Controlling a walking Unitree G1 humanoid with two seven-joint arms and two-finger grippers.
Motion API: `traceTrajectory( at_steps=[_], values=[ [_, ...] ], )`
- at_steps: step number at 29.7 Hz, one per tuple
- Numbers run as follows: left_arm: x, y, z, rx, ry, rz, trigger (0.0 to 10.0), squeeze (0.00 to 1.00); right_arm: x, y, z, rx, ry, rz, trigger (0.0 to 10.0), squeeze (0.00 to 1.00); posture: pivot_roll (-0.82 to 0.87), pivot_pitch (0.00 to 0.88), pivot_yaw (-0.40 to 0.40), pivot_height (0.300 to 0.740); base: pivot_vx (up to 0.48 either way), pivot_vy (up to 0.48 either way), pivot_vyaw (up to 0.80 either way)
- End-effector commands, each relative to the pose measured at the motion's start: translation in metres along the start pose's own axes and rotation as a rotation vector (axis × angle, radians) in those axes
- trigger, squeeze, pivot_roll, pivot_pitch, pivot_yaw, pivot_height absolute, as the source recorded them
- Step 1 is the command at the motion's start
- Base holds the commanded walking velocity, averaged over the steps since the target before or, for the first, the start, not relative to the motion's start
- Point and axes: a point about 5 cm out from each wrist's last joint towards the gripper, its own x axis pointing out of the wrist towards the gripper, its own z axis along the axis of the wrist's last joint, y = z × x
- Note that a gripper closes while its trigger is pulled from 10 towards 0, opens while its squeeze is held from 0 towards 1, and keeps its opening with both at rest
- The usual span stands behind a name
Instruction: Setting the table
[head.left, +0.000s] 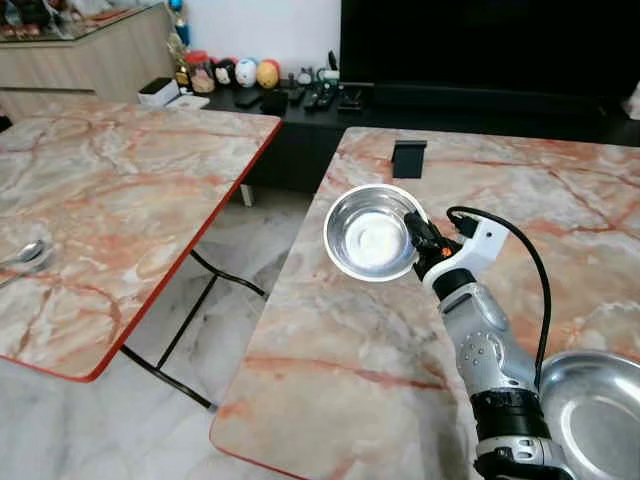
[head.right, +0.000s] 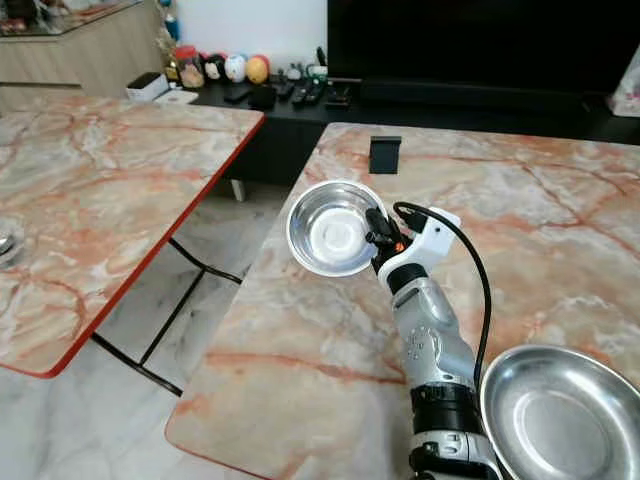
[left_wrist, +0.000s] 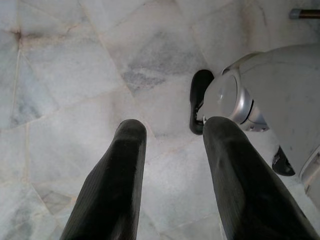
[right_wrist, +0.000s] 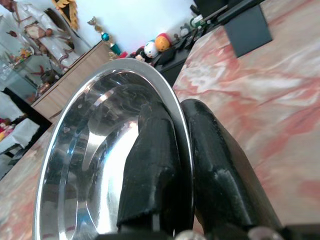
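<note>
Over a marbled tabletop (head.left: 330, 350) near its edge, right tool (head.left: 418, 240) clamped on the rim of a steel bowl (head.left: 370, 232), tilted, one finger inside, one outside: thin pinch, likely to slip, clatter down, or roll off the edge.

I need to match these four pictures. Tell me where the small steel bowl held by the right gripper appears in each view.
Left eye view: small steel bowl just right of centre, over the near table's left edge, held at its rim by the right gripper.
Right eye view: centre.
Left wrist view: not in it; floor tiles.
Right wrist view: left half, rim between the fingers.
Shared landmark: black stand.
</note>
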Motion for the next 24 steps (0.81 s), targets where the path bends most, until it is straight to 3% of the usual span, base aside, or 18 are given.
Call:
traceTrajectory(
  at_steps=[1,3,24],
  values=[
    [-0.0019,0.0053,-0.0030,-0.007,0.014,0.012,10.0,0.00,0.0031,0.0087,0.0000,0.005,-0.005,0.029,10.0,0.00,-0.11,0.000,0.052,0.740,0.000,0.000,0.00],
    [-0.0018,0.0052,-0.0029,-0.006,0.014,0.010,10.0,0.00,0.0031,0.0084,-0.0002,0.003,-0.002,0.027,10.0,0.00,-0.11,0.000,0.052,0.740,0.000,0.000,0.00],
    [-0.0016,0.0037,-0.0027,-0.019,0.011,0.001,10.0,0.00,0.0039,0.0089,0.0036,-0.042,-0.010,0.035,10.0,0.00,-0.11,0.000,0.047,0.740,0.000,0.000,-0.72]
  ],
)
